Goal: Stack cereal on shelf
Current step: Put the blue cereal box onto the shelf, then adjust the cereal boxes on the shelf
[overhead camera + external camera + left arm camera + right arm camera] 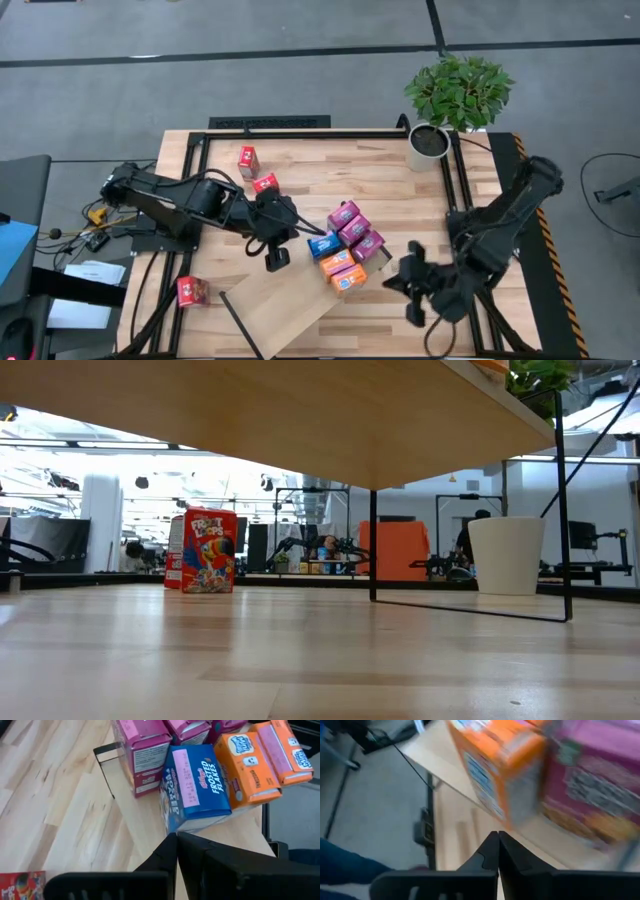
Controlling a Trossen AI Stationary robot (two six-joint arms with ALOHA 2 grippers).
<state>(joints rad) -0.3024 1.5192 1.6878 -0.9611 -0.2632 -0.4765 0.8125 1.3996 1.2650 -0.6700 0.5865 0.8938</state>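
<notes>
Cardboard-light and crushable, I judge, the blue, orange and magenta mini cereal boxes (346, 245) are clustering on the pale wood shelf board (275, 305), wanting gentle side grips, while the left gripper (277, 257) and right gripper (412, 283) are hovering pinched together, empty.

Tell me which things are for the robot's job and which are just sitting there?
For the job:
- cereal boxes on the shelf
- red boxes on the table
- shelf
- left hand, shut, by the blue box
- right hand, shut and empty, near the orange boxes

Just sitting there:
- plant in a white pot
- table
</notes>
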